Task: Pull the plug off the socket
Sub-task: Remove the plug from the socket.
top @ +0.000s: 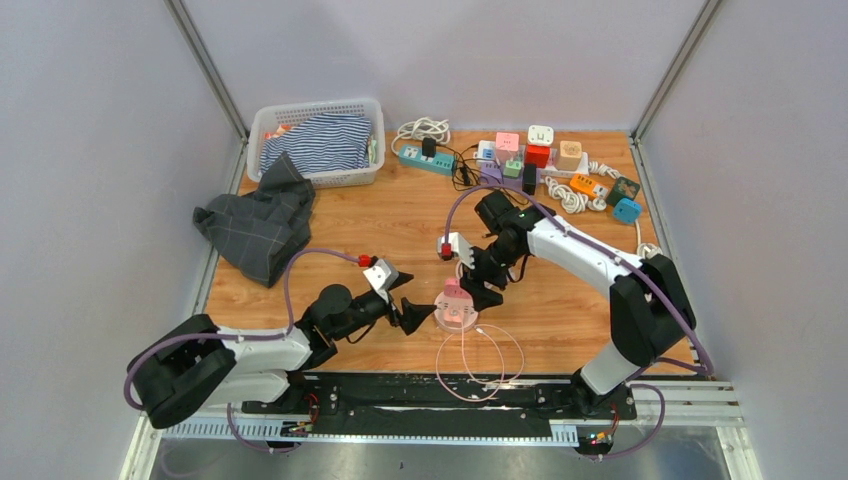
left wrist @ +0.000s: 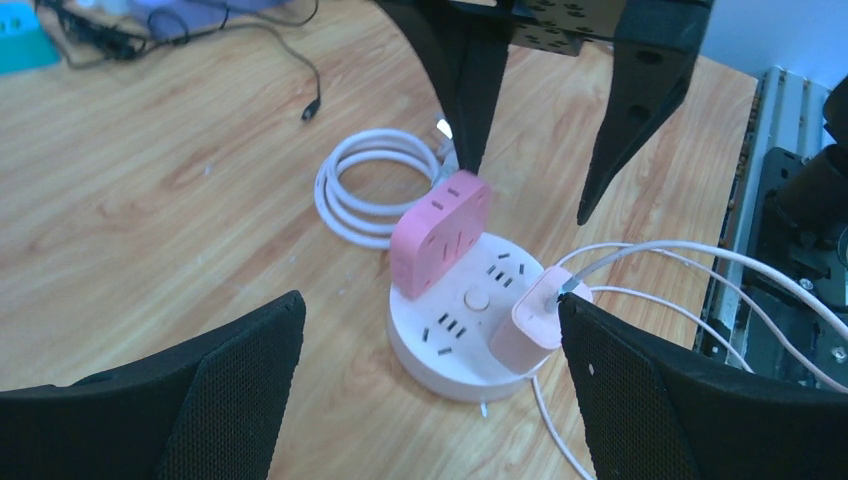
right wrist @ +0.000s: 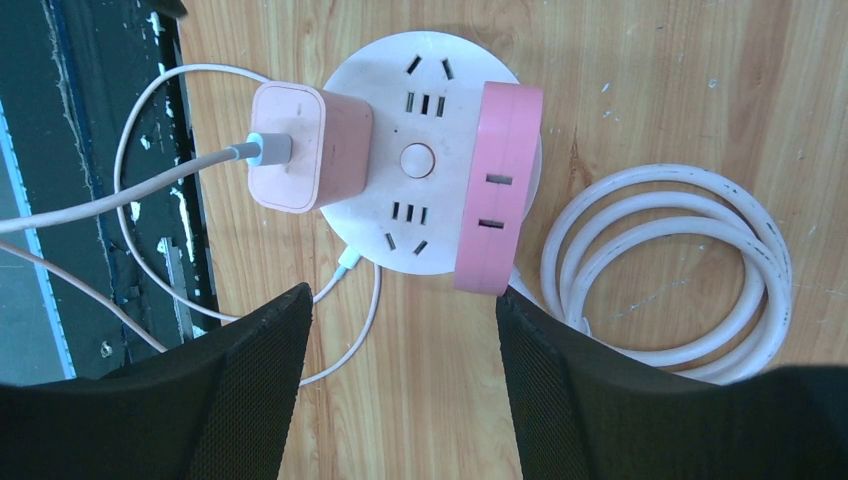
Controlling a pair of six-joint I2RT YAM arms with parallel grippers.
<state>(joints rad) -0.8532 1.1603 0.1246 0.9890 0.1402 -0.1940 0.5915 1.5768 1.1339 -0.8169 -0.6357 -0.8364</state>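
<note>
A: Where's the pale pink square charger plug?

B: Seated in the round white plastic socket hub, on the hub's near side. Its thin white cable loops off the hub toward the black rail.

A: What worries you?

B: Nothing pins the hub. The left end effector has its jaws spread wide, both off to the left of the hub, touching nothing. The right end effector hangs over the hub, also released. I'd guess that if the plug is tugged before the hub is braced, the hub will simply lift with it.

A: Anything else?

B: A deeper pink rounded adapter block stands on the hub's far side, just beside the plug. A sloppy descent could grab that instead. A slanted pull might also jam the pins, and the cable loops could snag.

A: And the surroundings?

B: A coiled white cord lies just beyond the hub on the wooden bench. Well beyond the hub are a teal power strip and coloured socket cubes. Far-left of the hub sit a white plastic basket and a dark checked cloth. Grey walls enclose it.
</note>
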